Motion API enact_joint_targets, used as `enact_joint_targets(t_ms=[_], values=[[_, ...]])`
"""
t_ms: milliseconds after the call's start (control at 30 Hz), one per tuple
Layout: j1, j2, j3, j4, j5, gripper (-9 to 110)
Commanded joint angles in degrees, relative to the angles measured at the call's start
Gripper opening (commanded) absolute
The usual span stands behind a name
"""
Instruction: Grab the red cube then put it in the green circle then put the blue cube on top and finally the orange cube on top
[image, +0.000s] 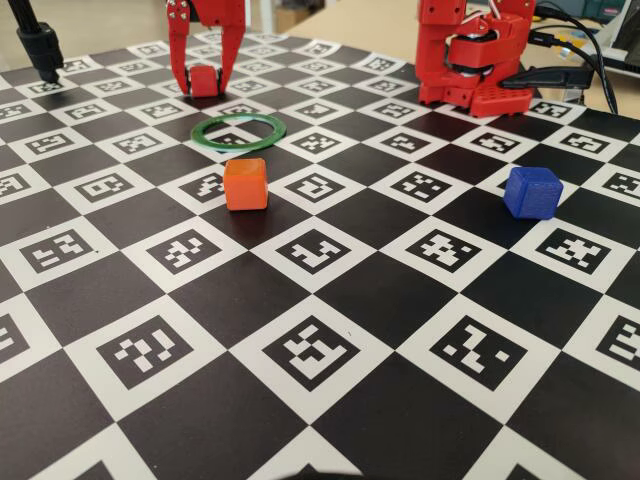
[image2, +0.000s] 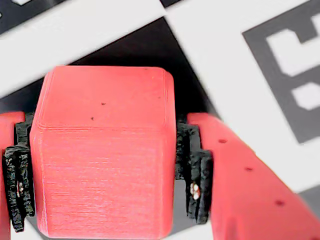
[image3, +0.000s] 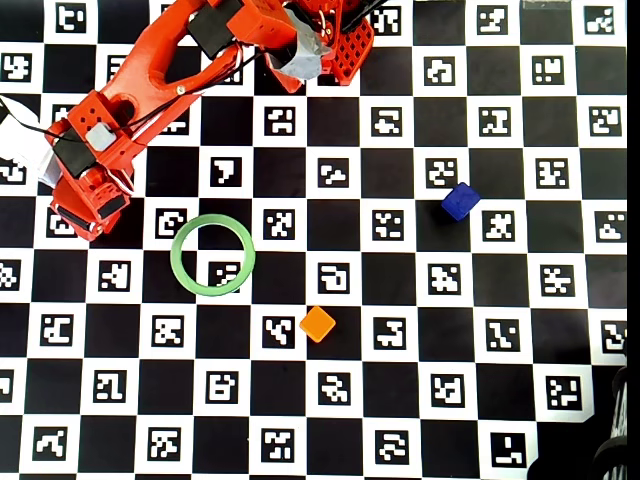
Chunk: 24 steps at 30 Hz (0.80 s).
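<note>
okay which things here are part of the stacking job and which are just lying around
Part of the job: red cube held in the hand; green circle; blue cube; orange cube.
Just lying around: black cables; marker-patterned board.

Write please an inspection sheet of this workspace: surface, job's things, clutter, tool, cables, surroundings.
Surface: checkerboard mat printed with black-and-white markers, flat.
Job's things: red cube between the tool's fingers, outside the green circle; circle empty; orange cube on the mat just in front of the circle in the fixed view; blue cube alone, far right in that view.
Clutter: nothing seen.
Tool: tool shut on the red cube, pads touching both sides in the wrist view.
Cables: black cables behind the arm base.
Surroundings: black stand at the far left corner in the fixed view.
</note>
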Motion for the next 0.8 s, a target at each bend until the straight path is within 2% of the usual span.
enact_joint_targets(t_ms=[0,767], values=[[-0.18,5.54,-5.01,2.37,-1.23,4],[-3.43,18.46,-20.83,25.58,-8.00,5]])
